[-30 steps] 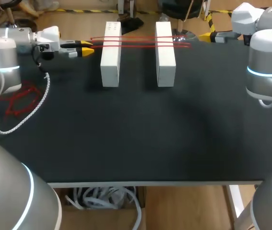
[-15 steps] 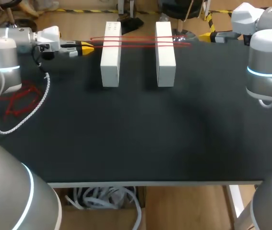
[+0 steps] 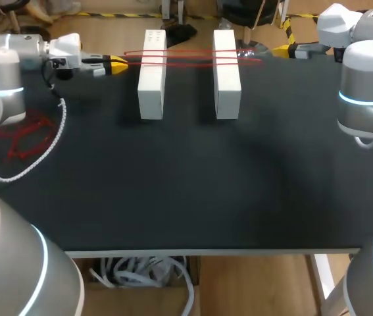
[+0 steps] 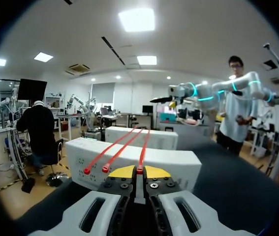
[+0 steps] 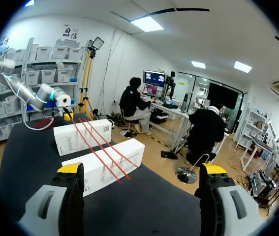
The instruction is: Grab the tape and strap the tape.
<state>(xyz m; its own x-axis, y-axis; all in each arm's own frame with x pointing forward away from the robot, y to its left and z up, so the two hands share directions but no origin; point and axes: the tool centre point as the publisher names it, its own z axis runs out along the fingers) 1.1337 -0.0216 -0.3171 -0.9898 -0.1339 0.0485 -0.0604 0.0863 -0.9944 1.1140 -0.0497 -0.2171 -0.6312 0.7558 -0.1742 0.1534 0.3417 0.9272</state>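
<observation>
head view: red ties (image 3: 189, 58) lie left-right across white boxes (image 3: 151, 85); left gripper (image 3: 120, 64) pinches one end, contact half-hidden; right gripper (image 5: 141, 169) gapes empty.

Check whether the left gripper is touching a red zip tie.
Touching. The left wrist view shows the left gripper with both yellow tips closed on the near end of one red zip tie.

Black table (image 3: 193, 191): left white block (image 3: 152, 74), right white block (image 3: 226, 74) far side; red tie heap (image 3: 25, 135) left.
</observation>
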